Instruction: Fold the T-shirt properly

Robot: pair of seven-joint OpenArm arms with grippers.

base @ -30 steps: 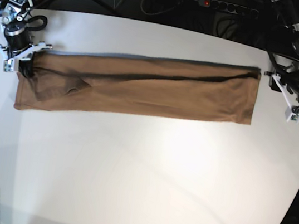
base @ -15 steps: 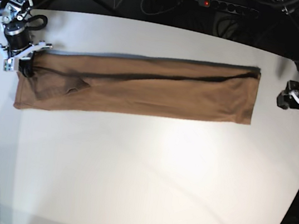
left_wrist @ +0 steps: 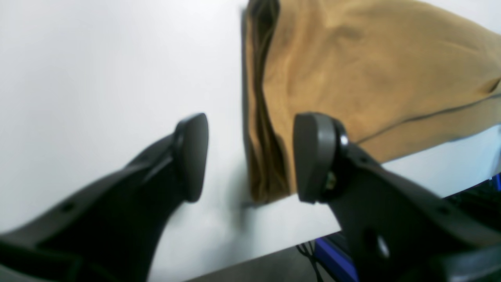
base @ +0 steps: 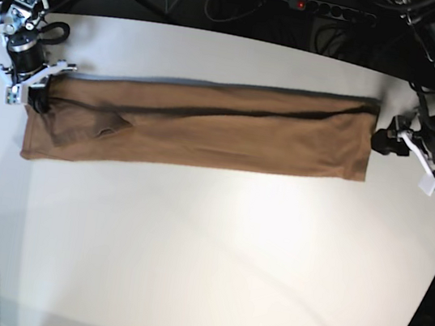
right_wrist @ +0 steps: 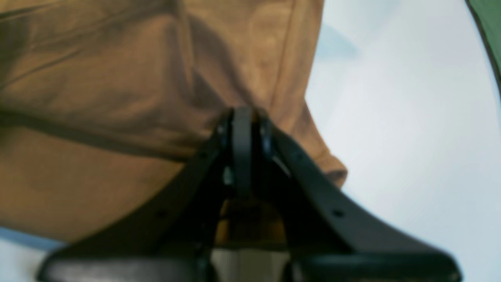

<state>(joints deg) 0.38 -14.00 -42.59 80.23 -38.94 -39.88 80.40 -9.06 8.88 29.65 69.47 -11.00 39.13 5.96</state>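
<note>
The tan-brown T-shirt [base: 207, 124] lies folded into a long flat strip across the white table [base: 211, 260]. My right gripper [base: 37, 97], on the left in the base view, is shut on the strip's left end; the right wrist view shows the fingers [right_wrist: 242, 149] pinched on the cloth [right_wrist: 98, 98]. My left gripper [base: 381, 143] is open at the strip's right end. In the left wrist view its fingers [left_wrist: 191, 156] straddle the T-shirt's end edge [left_wrist: 266, 164] near the far corner, without closing on it [left_wrist: 250, 156].
The table's back edge runs close behind the strip, and its curved right edge lies just beyond my left gripper. A power strip [base: 330, 9] and cables lie off the table at the back. A green surface [right_wrist: 489, 23] shows at the right wrist view's corner.
My left gripper swung out to the right over the table, then came back in to the strip's right end. My right gripper and the T-shirt have not moved.
</note>
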